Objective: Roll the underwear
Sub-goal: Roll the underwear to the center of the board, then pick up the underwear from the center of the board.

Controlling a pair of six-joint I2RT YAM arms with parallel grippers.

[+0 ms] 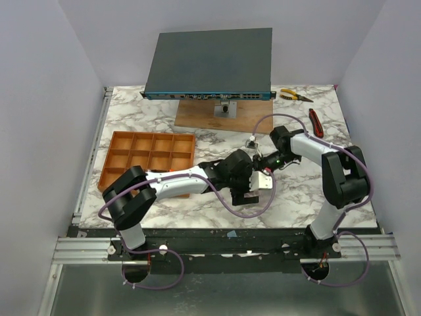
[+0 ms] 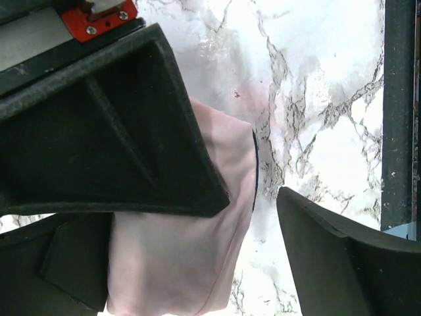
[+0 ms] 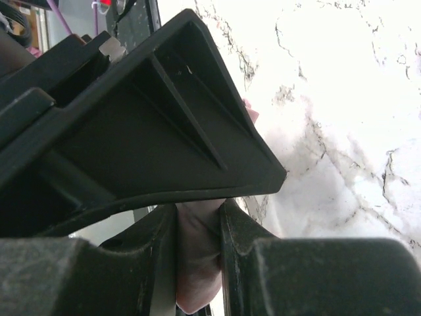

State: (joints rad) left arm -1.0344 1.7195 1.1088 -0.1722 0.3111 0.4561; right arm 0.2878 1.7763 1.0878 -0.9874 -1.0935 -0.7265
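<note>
The pale pink underwear [image 2: 197, 263] lies on the counter [image 2: 316, 79] directly under the left end effector [image 2: 253, 201]. Its fingers are spread, one over the cloth and the other just past the dark hem, and the cloth's long axis runs back toward that wrist. The right end effector [image 3: 253, 204], equally near, looks pinched on a fold of it.

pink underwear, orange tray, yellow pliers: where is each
pink underwear [image 2: 177, 263]: left wrist view, flat middle of the cloth
orange tray [image 1: 154, 134]: top external view, far rim
yellow pliers [image 1: 293, 95]: top external view, handles
</note>
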